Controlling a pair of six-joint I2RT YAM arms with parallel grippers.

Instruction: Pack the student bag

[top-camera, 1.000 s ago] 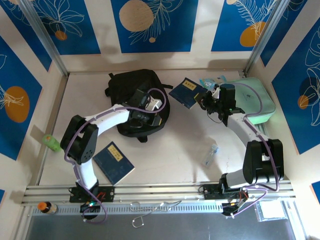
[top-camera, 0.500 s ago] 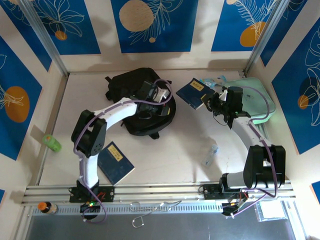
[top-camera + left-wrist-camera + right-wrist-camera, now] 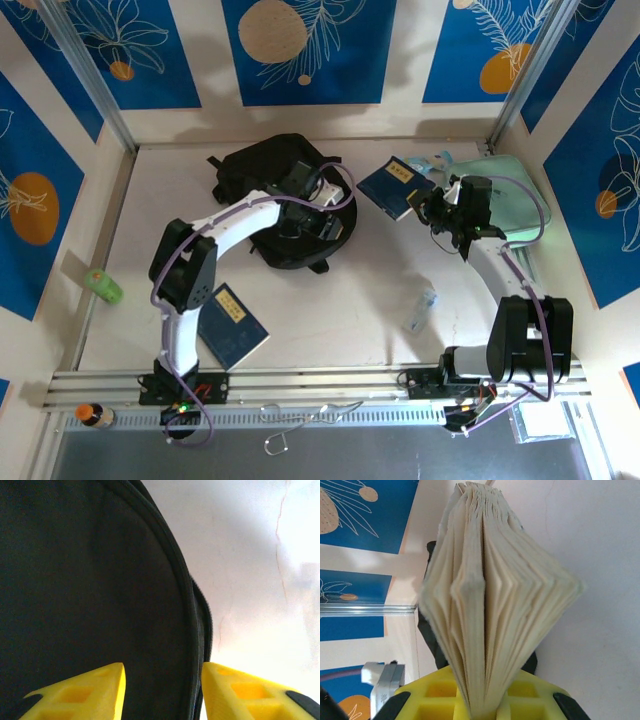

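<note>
Two hands: our right hand clamped on a blue book, pages fanned, near the right side of the student bag; our left hand, fingers apart astride the bag's zipper seam, closed on nothing. Bag lies far-centre on the table. We judge loading under way; next, the mouth must gape before the book goes in.

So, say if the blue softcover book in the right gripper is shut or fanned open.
Fanned open: the blue softcover book splays its pages above the right gripper pinching it.
</note>
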